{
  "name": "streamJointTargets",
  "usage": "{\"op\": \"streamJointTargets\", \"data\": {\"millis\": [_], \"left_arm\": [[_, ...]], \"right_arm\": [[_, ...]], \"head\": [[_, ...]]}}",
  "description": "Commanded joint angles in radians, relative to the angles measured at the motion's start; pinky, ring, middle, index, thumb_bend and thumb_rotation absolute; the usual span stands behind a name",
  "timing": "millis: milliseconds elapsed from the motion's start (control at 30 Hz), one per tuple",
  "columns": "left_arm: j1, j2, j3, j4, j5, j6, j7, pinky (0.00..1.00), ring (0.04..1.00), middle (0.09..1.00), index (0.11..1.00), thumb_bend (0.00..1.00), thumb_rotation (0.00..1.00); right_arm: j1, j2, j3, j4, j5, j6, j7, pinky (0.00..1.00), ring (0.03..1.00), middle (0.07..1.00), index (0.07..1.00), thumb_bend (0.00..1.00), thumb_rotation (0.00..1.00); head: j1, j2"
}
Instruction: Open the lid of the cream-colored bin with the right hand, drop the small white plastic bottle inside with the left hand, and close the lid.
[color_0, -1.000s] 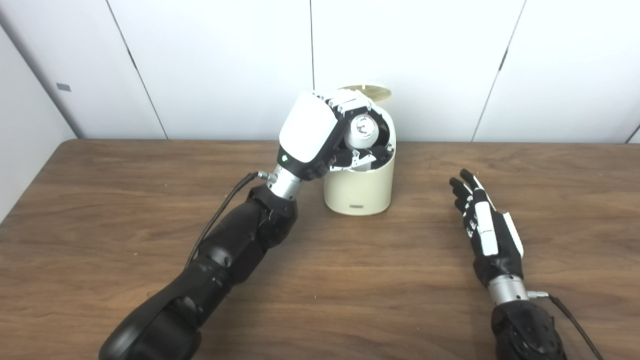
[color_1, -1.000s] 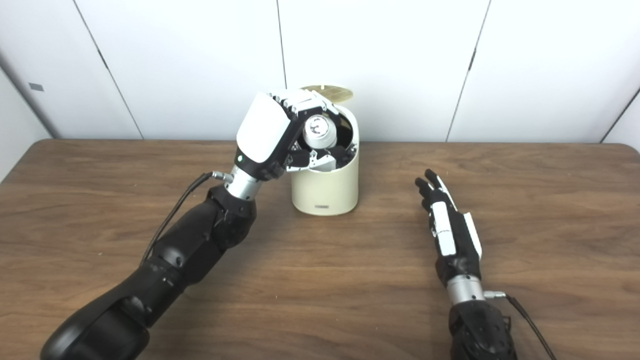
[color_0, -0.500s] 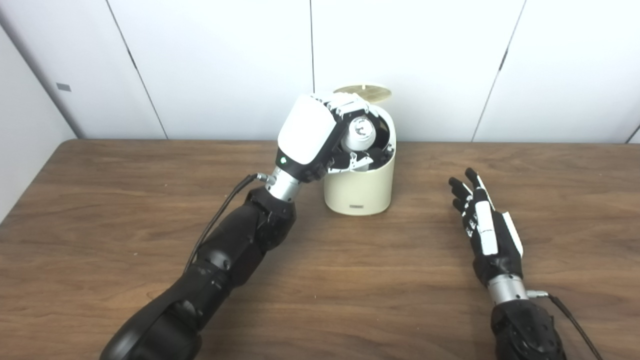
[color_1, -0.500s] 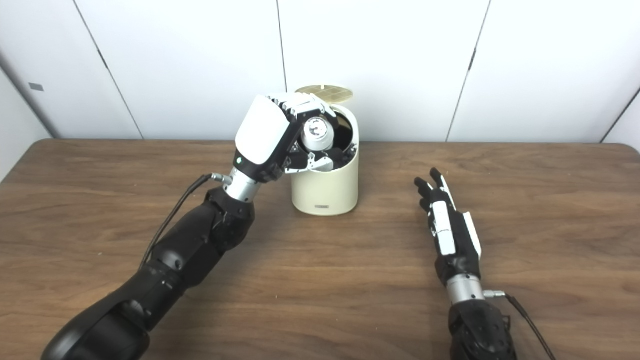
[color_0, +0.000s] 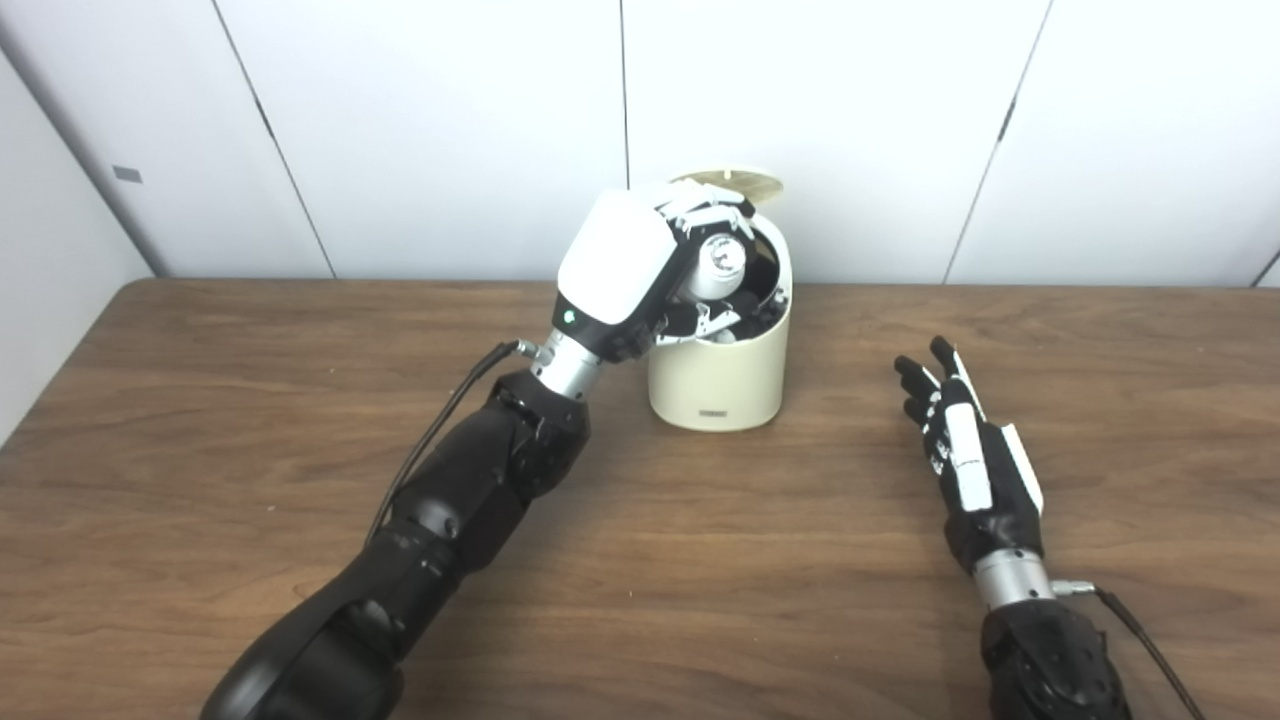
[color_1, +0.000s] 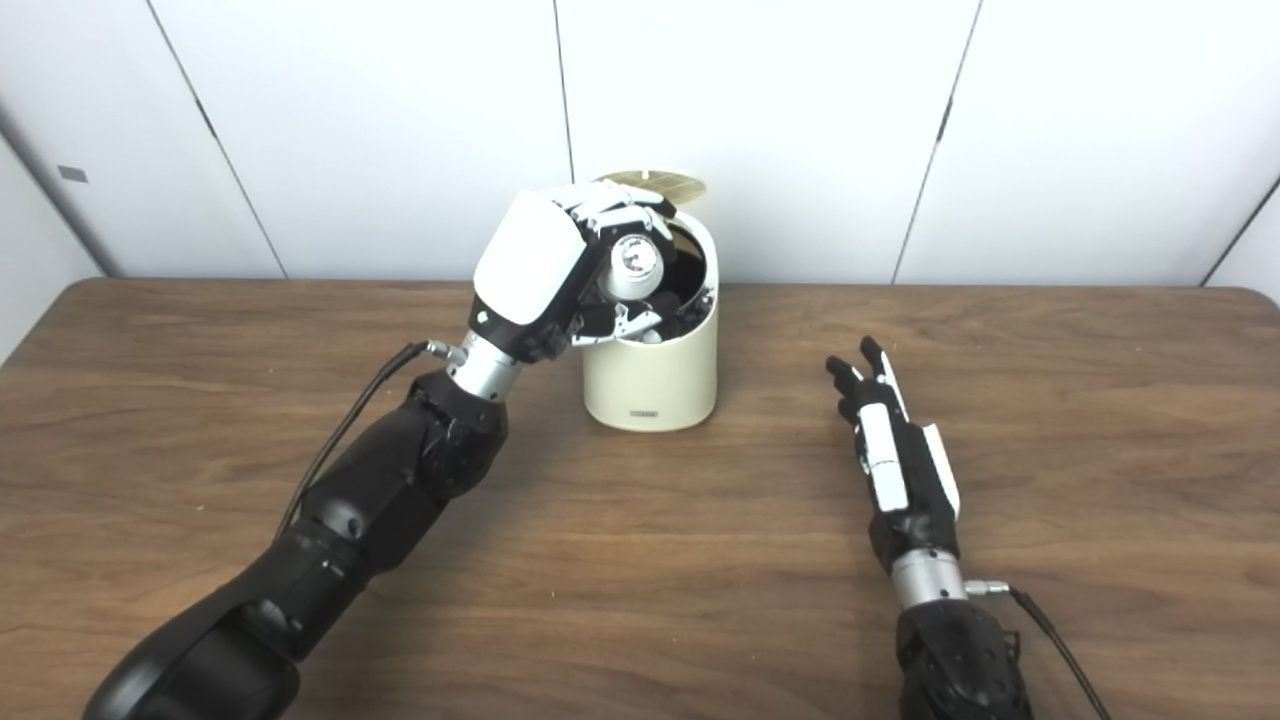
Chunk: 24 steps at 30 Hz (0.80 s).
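Note:
The cream-colored bin (color_0: 718, 375) stands at the back middle of the wooden table, its round lid (color_0: 728, 183) tipped up behind the dark opening. My left hand (color_0: 640, 265) hovers over that opening, starting to open around the small white plastic bottle (color_0: 716, 266), which lies sideways with its bottom facing me, partly inside the rim. My right hand (color_0: 962, 455) hovers above the table to the right of the bin, open, fingers stretched toward the wall and holding nothing.
The table (color_0: 200, 420) ends at a white panelled wall (color_0: 400, 130) just behind the bin. A cable (color_0: 440, 425) runs along my left forearm. Nothing else stands on the table.
My left hand has begun to open over the bin, and the bottle sits slightly deeper toward the opening. My right hand has stayed in place.

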Motion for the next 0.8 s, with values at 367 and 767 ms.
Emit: {"op": "streamJointTargets", "data": {"millis": [367,767], "left_arm": [[-0.039,0.007,0.029,-0.026,-0.010,-0.018,0.020,0.54,0.655,0.688,0.637,0.93,0.00],[-0.035,0.006,0.026,-0.025,-0.036,-0.037,0.029,0.52,0.648,0.685,0.642,0.90,0.00]], "right_arm": [[0.022,0.005,0.001,0.044,0.007,-0.029,0.004,0.95,0.946,0.900,1.000,0.58,0.95],[0.026,0.007,0.005,0.036,-0.006,-0.020,-0.005,0.95,0.942,0.896,1.000,0.57,0.97]], "head": [[-0.005,0.005],[-0.009,0.009]]}}
